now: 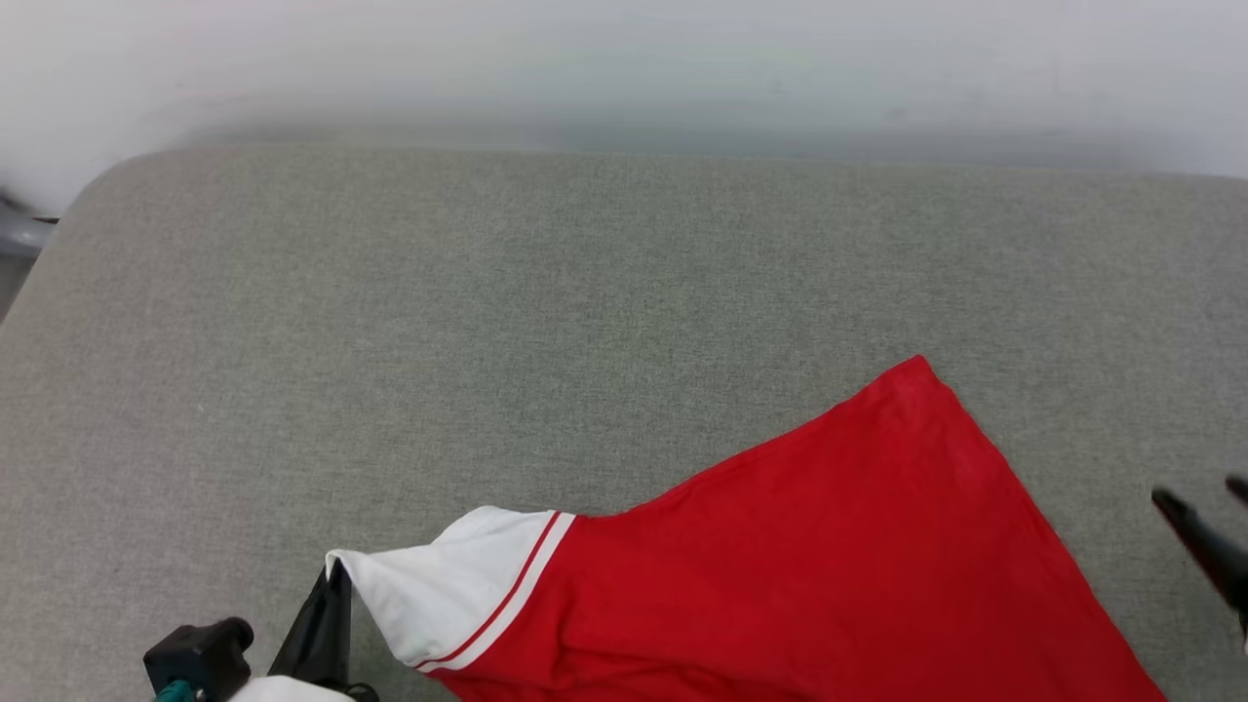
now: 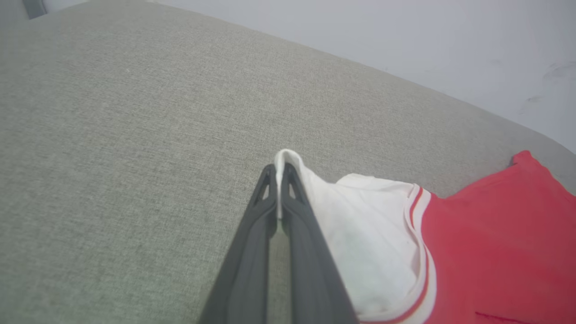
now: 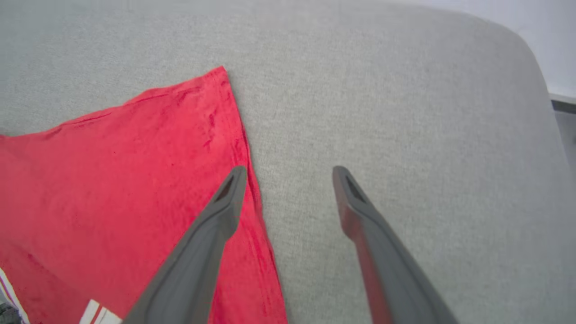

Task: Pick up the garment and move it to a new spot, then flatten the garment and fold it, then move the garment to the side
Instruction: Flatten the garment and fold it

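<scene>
Soft, even light is falling on the grey counter (image 1: 390,341) around the garment (image 1: 829,546), giving no glare and only faint shadows; beyond the garment, the counter's far edge and the pale wall (image 1: 624,58) are blurring into haze in the head view; right of the garment, the right hand (image 1: 1197,490) is smearing with motion blur; in both wrist views the garment's red is washing towards pink, and the counter's edge beyond it is bowing.

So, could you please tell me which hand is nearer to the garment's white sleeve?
Left. The left hand is shut on the edge of the white sleeve; the right hand is open at the far red edge of the garment, well away from the sleeve.
</scene>
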Motion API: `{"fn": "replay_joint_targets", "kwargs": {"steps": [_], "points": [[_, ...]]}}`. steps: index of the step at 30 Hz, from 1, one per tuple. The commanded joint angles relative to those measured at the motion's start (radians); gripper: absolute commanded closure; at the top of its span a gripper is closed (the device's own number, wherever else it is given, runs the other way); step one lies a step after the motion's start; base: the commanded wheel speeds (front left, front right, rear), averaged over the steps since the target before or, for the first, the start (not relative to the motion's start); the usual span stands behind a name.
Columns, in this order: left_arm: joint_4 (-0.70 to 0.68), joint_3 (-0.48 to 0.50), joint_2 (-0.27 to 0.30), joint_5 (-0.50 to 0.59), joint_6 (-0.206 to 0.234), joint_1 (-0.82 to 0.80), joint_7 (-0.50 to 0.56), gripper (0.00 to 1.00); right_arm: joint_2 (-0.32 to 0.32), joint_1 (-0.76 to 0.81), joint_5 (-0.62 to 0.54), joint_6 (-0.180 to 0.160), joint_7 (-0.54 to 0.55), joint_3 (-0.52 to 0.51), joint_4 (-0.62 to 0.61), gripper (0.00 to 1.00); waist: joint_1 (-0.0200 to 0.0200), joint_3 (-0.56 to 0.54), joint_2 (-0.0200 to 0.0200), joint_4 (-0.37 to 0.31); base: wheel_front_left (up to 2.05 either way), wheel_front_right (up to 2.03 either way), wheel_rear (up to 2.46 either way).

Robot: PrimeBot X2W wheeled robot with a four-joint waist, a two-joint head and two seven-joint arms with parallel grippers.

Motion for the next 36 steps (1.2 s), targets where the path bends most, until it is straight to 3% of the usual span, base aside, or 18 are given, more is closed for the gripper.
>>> {"fn": "replay_joint_targets", "kwargs": {"steps": [1, 8, 19, 28, 36], "points": [[-0.007, -0.002, 0.004, 0.007, 0.003, -0.016, -0.001, 1.00, -0.013, -0.044, -0.006, -0.001, 0.009, 0.010, -0.012, 0.00, 0.0000, 0.010, -0.0001, 0.006, 0.00, 0.00, 0.00], [-0.027, -0.018, 0.001, 0.016, -0.003, -0.065, 0.000, 1.00, -0.066, -0.311, -0.015, -0.001, 0.117, 0.166, -0.007, 0.00, 0.0000, 0.068, -0.0001, 0.033, 0.00, 0.00, 0.00], [-0.039, -0.054, -0.023, 0.030, -0.023, -0.143, -0.017, 1.00, -0.104, -0.655, -0.023, -0.001, 0.399, 0.464, 0.165, 0.00, 0.0000, 0.168, -0.0001, 0.100, 0.00, 0.00, 0.00], [-0.036, -0.075, -0.048, 0.044, -0.035, -0.199, -0.032, 1.00, -0.091, -0.808, -0.048, -0.001, 0.446, 0.602, 0.332, 0.00, 0.0000, 0.251, -0.0001, 0.146, 0.00, 0.00, 0.00], [-0.017, -0.080, -0.060, 0.053, -0.042, -0.229, -0.043, 1.00, -0.096, -0.783, -0.006, 0.000, 0.433, 0.788, 0.469, 0.00, 0.0000, 0.288, -0.0001, 0.162, 0.00, 0.00, 0.00]]}}
